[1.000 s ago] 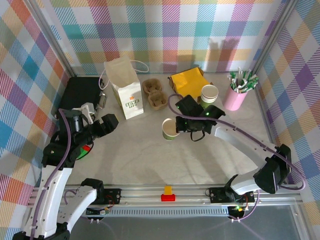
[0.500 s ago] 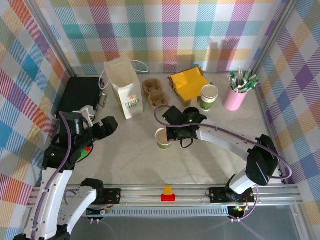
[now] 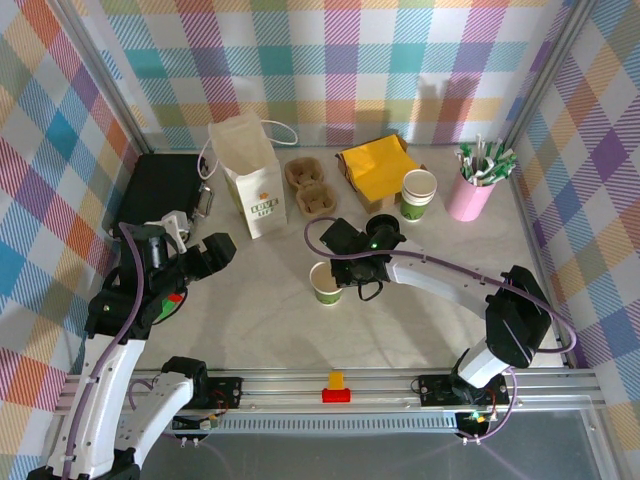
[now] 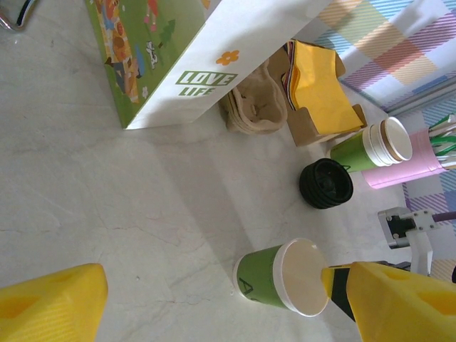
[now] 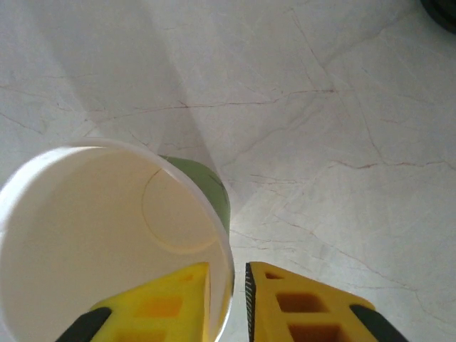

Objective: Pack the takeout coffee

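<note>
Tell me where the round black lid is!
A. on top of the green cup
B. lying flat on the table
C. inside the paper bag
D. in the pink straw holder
B: the black lid lies flat on the table near the stack of cups, and the green cup in the middle is open on top.

White arms [image 3: 440, 285] carry black joints [image 3: 520, 330], purple cables [image 3: 131, 300] and yellow fingers [image 5: 306, 306].
</note>
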Action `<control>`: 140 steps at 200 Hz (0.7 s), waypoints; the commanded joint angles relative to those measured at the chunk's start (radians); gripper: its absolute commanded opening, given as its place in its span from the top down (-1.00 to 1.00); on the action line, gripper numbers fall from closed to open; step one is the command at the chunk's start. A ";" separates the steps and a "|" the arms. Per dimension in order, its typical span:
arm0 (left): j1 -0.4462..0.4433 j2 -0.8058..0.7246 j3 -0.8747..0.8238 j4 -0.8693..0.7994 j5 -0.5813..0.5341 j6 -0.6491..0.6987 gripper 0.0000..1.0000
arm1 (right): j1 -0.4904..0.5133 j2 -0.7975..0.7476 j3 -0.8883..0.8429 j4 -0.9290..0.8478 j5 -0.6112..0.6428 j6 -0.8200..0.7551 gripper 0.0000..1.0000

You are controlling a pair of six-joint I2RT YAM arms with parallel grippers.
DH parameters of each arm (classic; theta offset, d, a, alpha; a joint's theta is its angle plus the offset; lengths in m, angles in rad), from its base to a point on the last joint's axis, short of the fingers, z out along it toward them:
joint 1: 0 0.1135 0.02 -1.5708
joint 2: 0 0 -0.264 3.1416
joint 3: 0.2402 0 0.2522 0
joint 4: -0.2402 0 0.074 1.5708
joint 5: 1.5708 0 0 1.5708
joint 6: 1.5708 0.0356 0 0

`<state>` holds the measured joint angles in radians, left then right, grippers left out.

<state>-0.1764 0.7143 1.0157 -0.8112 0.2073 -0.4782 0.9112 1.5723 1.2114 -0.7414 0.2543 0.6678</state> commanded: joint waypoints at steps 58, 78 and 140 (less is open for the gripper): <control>-0.009 0.002 0.020 -0.016 -0.012 0.007 -0.74 | 0.007 -0.031 0.140 -0.143 0.118 -0.051 0.21; -0.009 -0.002 0.030 -0.021 -0.017 0.010 -0.74 | 0.004 -0.031 0.192 -0.179 0.185 -0.088 0.16; -0.010 -0.013 0.036 -0.030 -0.019 0.013 -0.74 | -0.186 -0.009 0.242 -0.190 0.193 -0.113 0.12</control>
<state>-0.1764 0.7177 1.0241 -0.8185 0.1963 -0.4782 0.8165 1.5692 1.4498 -0.9077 0.4343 0.5678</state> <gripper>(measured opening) 0.869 0.438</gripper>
